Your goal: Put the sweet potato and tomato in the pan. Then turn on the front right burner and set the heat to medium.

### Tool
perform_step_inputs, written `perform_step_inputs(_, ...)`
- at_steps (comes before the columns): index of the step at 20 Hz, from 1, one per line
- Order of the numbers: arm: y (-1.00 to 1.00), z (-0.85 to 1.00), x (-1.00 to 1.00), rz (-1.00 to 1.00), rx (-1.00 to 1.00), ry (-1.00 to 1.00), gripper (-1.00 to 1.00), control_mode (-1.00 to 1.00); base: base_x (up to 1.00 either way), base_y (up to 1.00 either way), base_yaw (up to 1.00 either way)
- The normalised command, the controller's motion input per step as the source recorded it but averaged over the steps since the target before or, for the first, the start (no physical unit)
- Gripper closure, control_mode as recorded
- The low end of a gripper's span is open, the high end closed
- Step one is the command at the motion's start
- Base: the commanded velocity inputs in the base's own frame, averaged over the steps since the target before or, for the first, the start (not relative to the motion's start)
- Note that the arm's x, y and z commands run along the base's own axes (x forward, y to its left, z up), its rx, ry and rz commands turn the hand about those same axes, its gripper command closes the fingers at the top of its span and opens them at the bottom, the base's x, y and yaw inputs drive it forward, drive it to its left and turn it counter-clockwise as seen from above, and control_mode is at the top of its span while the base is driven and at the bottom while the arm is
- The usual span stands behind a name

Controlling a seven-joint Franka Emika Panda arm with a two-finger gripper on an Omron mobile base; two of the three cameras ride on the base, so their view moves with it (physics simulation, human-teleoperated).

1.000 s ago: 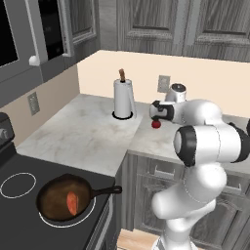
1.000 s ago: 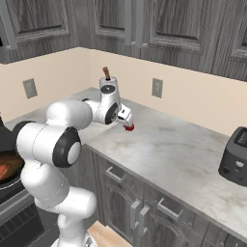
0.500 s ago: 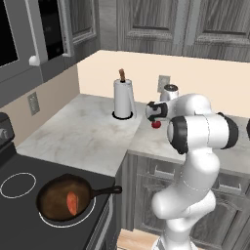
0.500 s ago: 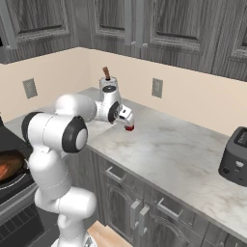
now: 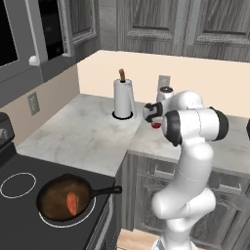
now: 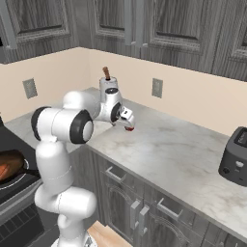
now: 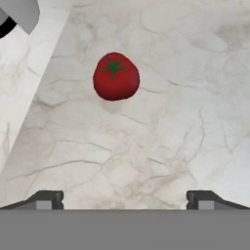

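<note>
I've got the gripper [image 7: 125, 197] spread wide open with nothing in it, tips at the bottom corners of the hand view and the tomato [image 7: 116, 76] sitting on the marble counter [image 7: 161, 127] in the upper left. Over in the left base view's lower left, the sweet potato [image 5: 72, 202] is already lying in the pan [image 5: 63, 203] on the front right burner [image 5: 93, 216].

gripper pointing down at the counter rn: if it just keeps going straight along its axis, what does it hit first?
Probably bare counter. The open gripper faces the grey-veined marble countertop; the small round glossy red tomato sits off-centre toward the view's top, so likely missed, though depth is unclear.
</note>
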Motion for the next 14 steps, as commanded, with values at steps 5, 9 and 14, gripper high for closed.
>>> perform_step_inputs(5, -0.06, -0.23, 0.3, 0.0, 0.0, 0.04, -1.0, -1.0, 0.0, 0.0, 0.0)
perform_step_inputs(9, -0.07, -0.21, 0.26, 0.0, 0.0, 0.03, -1.0, -1.0, 0.0, 0.0, 0.0)
perform_step_inputs(14, -0.07, -0.19, 0.24, 0.0, 0.0, 0.03, -1.0, -1.0, 0.0, 0.0, 0.0)
